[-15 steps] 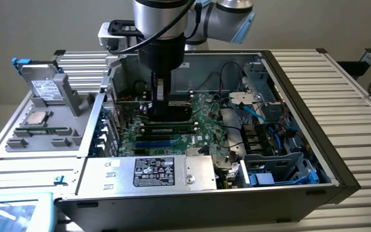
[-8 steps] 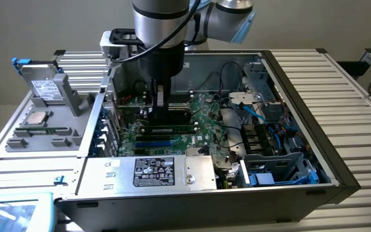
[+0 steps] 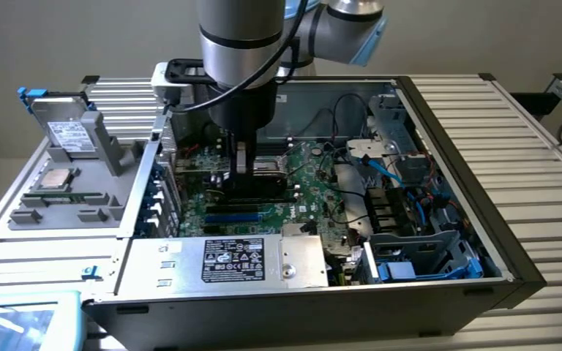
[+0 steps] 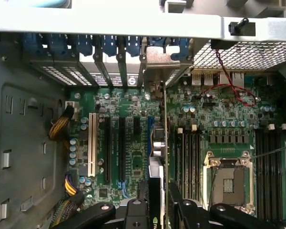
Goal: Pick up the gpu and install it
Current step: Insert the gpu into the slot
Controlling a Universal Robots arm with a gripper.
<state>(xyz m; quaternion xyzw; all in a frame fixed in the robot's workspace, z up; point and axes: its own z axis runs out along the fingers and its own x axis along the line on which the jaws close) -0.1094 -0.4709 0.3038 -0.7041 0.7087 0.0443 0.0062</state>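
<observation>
The black two-finger gripper (image 3: 252,172) was down inside the open grey computer case (image 3: 515,241), and its jaws were clamped on the gpu (image 3: 257,191), a flat black rectangular card held on edge just above the green motherboard (image 3: 306,191)! From the wrist camera, the gripper (image 4: 160,202) had a finger (image 4: 145,205) pressed to each face of the gpu (image 4: 158,148), which ran edge-on away from the camera. It lay between the long black expansion slots (image 4: 107,148) on one side and the empty square metal processor socket (image 4: 229,183) on the other. The card's bent silver metal bracket (image 4: 159,58) sat right up at the case's rear wall, among the blue plastic slot clips (image 4: 109,45). Whether the card's lower edge was down in a slot, I could not tell.

In the exterior view, at six o'clock from the gripper sat the silver metal box with a black label (image 3: 225,263). Out at nine o'clock, right beside the case, the grey plastic tray (image 3: 27,216) carried a square silver processor chip (image 3: 58,178). At four o'clock, blue cables (image 3: 427,197) ran by the drive cage
</observation>
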